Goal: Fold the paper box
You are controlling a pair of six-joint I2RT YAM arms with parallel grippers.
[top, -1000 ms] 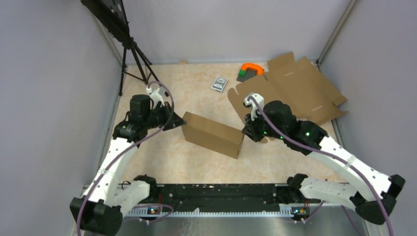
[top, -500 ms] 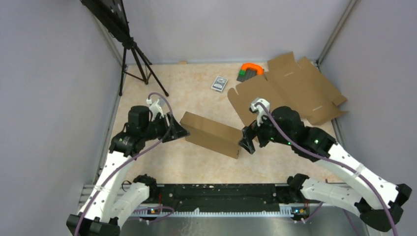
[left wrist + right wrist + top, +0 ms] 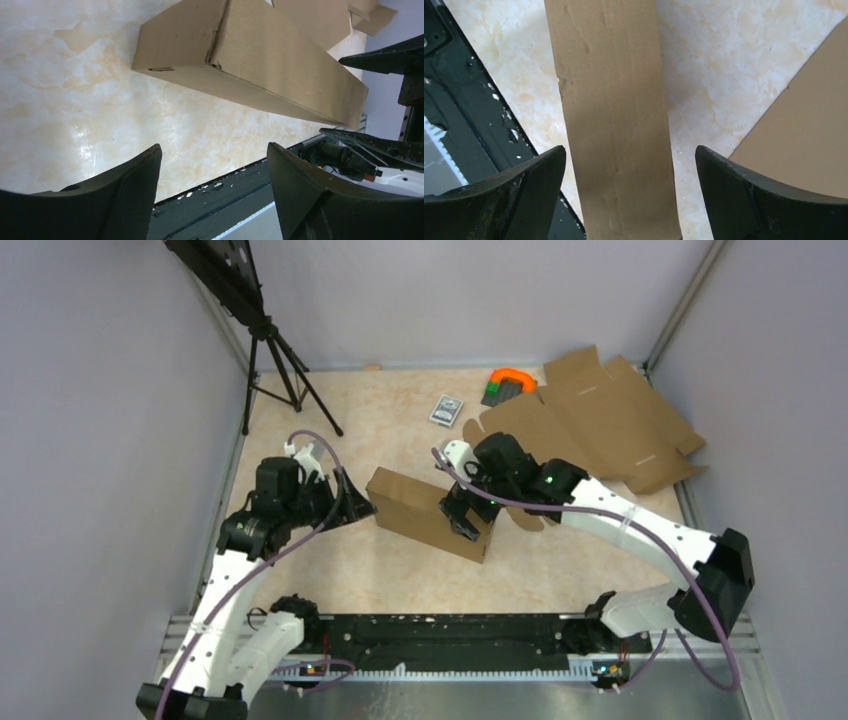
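- Box [image 3: 428, 512] closed up, lying on the table [image 3: 400, 440] mid-field and slanted, much where it lay a second ago; far-left end perhaps nudged a little.
- Left gripper [image 3: 358, 502]: a second ago shut and pressed against the box's left end. Now jaws spread wide, holding nothing. Wrist view: box [image 3: 250, 65] lies ahead of the fingers [image 3: 125, 195], apart from them.
- Right gripper [image 3: 462, 512]: the big change. A second ago it was shut at the box's right end; since then the arm has swung left and now hangs over the box's right half. Jaws fully spread, holding nothing. Wrist view: box [image 3: 614, 125] runs between the two fingers [image 3: 749, 190], with bare table on either side; contact cannot be told.
- Flat blank [image 3: 600, 425] at far right and card pack [image 3: 446, 410] have not moved.
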